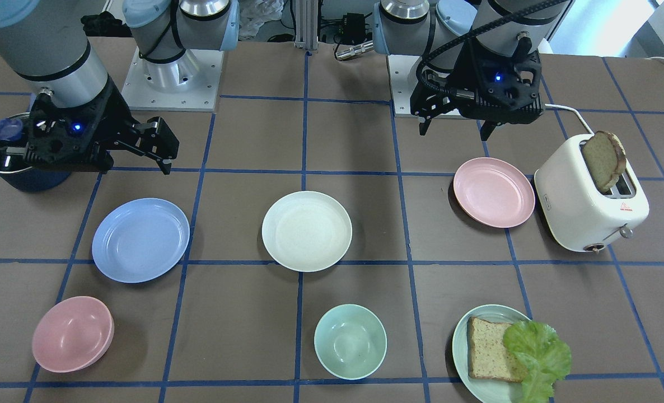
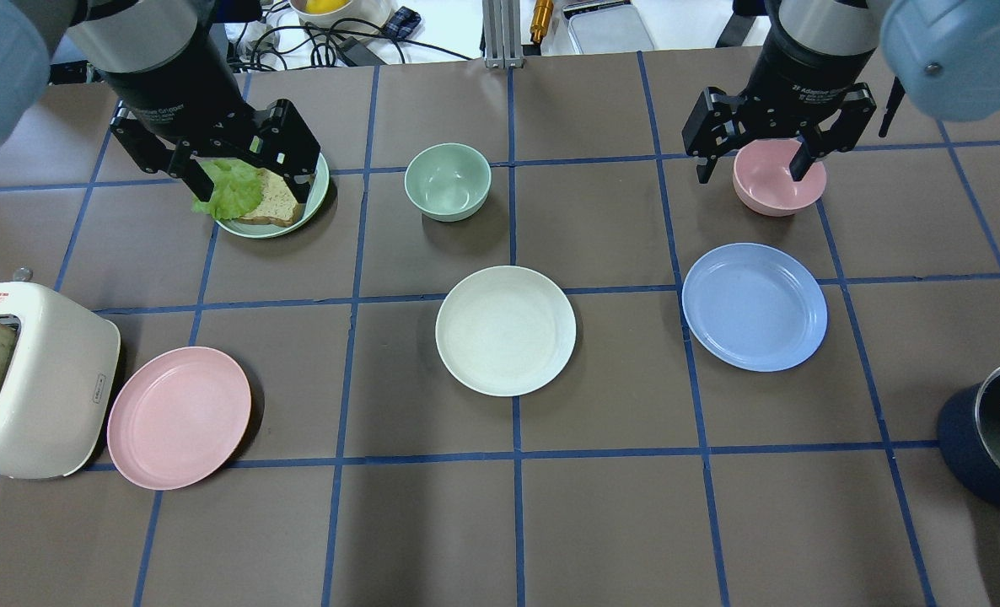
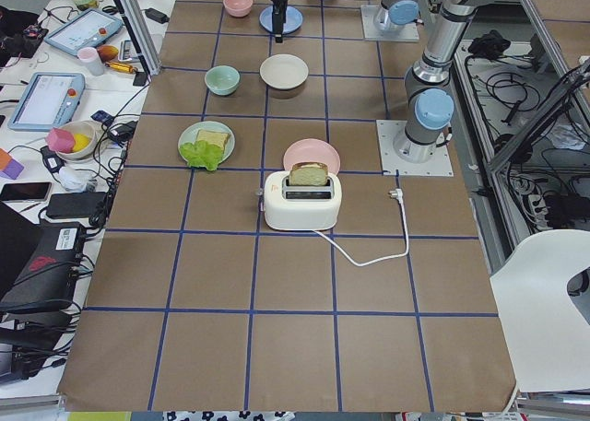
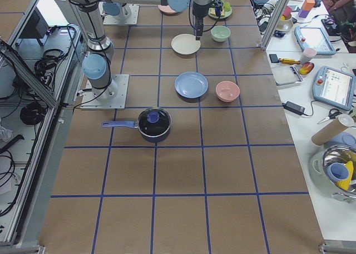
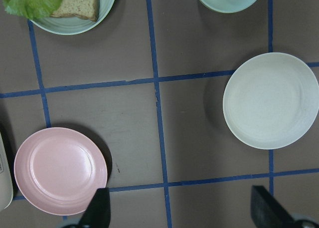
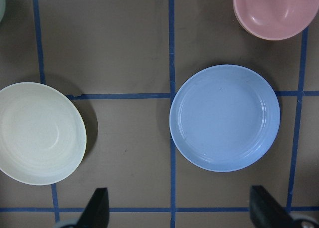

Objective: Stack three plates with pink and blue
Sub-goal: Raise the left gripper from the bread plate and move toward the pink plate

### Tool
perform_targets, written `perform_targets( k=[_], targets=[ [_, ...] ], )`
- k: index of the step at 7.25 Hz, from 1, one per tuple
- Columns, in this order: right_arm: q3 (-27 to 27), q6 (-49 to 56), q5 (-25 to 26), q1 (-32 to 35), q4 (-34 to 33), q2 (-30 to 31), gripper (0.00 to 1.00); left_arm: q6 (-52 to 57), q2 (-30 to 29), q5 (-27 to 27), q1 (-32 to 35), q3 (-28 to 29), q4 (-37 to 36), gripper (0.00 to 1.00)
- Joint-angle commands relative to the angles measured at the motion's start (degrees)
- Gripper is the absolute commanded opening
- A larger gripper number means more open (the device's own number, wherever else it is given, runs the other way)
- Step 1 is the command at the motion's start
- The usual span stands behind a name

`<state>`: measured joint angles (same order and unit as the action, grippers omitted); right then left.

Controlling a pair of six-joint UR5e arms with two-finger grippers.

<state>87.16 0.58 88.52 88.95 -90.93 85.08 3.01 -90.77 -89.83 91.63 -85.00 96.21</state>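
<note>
The three plates lie apart on the brown table, none stacked. The cream plate (image 2: 505, 330) is in the middle, the pink plate (image 2: 179, 416) sits at the left beside the toaster, and the blue plate (image 2: 754, 306) is at the right. My left gripper (image 2: 243, 173) is open and empty, high above the far left of the table; its wrist view shows the pink plate (image 5: 60, 170) and the cream plate (image 5: 271, 101) below. My right gripper (image 2: 751, 171) is open and empty, high above the far right; its wrist view shows the blue plate (image 6: 224, 117).
A white toaster (image 2: 32, 379) holding a bread slice stands left of the pink plate. A green plate (image 1: 459, 341) with bread and lettuce, a green bowl (image 2: 448, 181) and a pink bowl (image 2: 770, 190) sit along the far side. A dark lidded pot (image 2: 993, 438) is at the right edge.
</note>
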Motion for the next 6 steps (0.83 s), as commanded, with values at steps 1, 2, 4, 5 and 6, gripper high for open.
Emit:
perform_targets(
  k=[1,2,4,5,6],
  targets=[
    [0.03,-0.05,-0.01,0.09,0.05,0.00,1.00,0.16,-0.02,-5.13,-0.75,-4.27,0.38,1.00],
    [0.03,0.04,-0.01,0.00,0.05,0.00,1.00,0.07,-0.19,-6.57,-1.45,-8.30,-0.40,1.00],
    [0.11,-0.05,0.08,0.00,0.05,-0.09,1.00,3.03,-0.90,-6.41,-7.66,-21.09,-9.39,1.00],
    [0.03,0.04,0.34,0.00,0.05,0.00,1.00,7.32,-0.81,-6.50,-9.70,-29.78,-19.90,1.00],
    [0.11,0.04,0.08,0.00,-0.04,-0.09,1.00,7.88,0.15,-6.76,-9.98,-37.88,-30.36,1.00]
  ],
)
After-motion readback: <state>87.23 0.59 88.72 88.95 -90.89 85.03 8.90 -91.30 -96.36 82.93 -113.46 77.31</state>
